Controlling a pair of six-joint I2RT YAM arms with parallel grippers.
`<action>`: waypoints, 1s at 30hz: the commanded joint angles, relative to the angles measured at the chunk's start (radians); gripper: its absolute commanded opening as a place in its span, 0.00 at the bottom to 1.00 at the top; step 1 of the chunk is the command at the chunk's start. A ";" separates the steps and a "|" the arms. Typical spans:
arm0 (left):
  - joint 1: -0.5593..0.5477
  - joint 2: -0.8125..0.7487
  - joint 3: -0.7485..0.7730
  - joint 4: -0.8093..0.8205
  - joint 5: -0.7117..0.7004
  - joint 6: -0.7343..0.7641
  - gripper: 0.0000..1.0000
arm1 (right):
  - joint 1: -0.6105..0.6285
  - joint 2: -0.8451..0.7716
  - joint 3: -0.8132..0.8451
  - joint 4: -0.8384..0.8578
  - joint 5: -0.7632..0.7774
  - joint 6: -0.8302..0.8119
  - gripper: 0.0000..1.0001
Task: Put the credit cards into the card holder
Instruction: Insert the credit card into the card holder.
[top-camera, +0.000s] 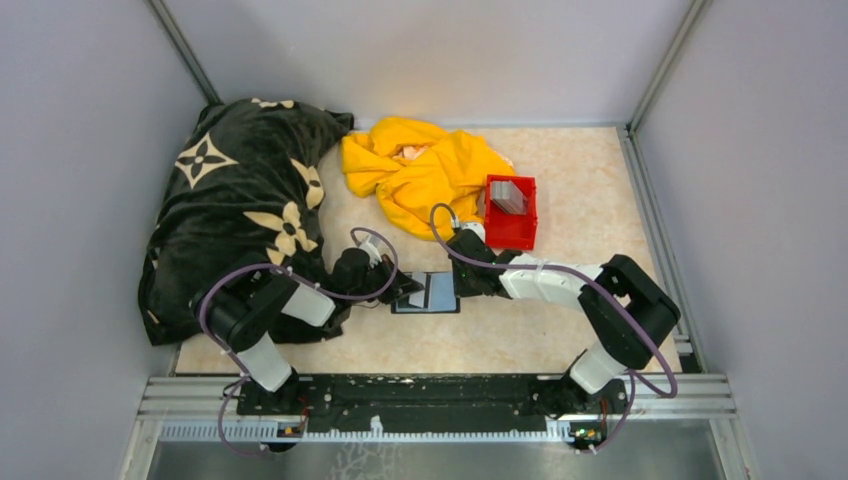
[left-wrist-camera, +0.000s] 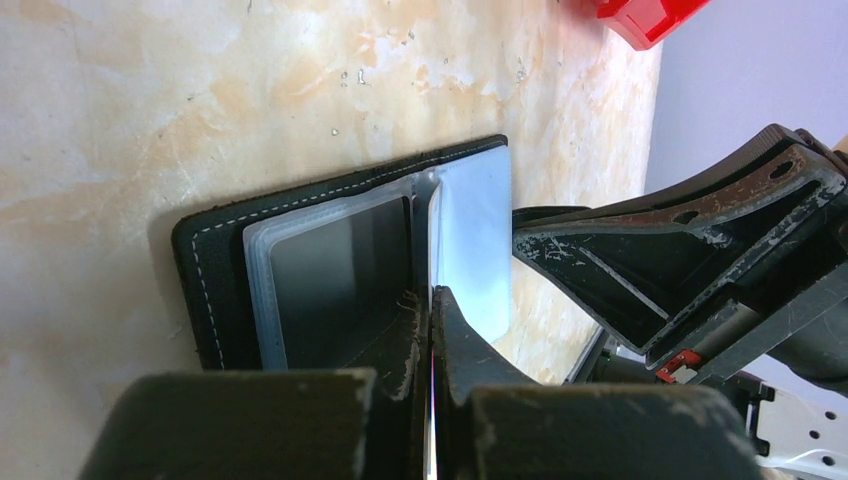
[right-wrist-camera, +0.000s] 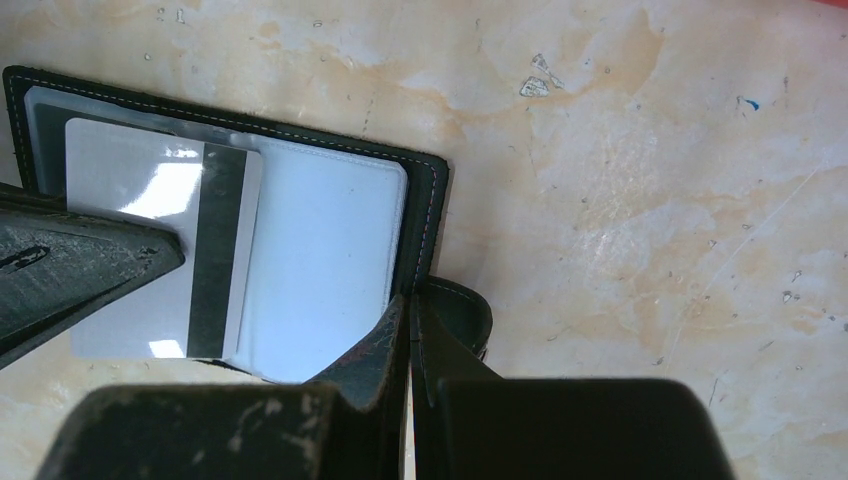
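Where its two fingers meet, the left pincer is squeezed tight on a thin sheet seen almost edge-on, standing at the fold of the open card holder. The right wrist view shows this sheet to be a grey credit card with a dark stripe, the middle of one edge hidden behind the left finger. The right pincer also has its fingers pressed together, tips touching the holder's outer edge just beside the snap tab; whether they pinch the cover cannot be told. The holder lies spread flat on the bench, pale sleeves up, between the two pincers in the near half. Farther back and to the right stands a red bin with more credit cards in it. A yellow cloth lies bunched just beside the bin, and a black flowered blanket covers the left side.
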 joint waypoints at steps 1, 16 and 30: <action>0.001 0.054 -0.016 0.078 0.002 -0.024 0.00 | 0.011 0.013 -0.008 0.027 0.005 0.011 0.00; -0.010 0.090 -0.048 0.138 -0.034 -0.040 0.00 | 0.011 0.019 -0.014 0.022 0.010 0.012 0.00; -0.076 0.140 -0.070 0.206 -0.105 -0.111 0.00 | 0.011 0.010 -0.008 -0.005 0.049 0.009 0.00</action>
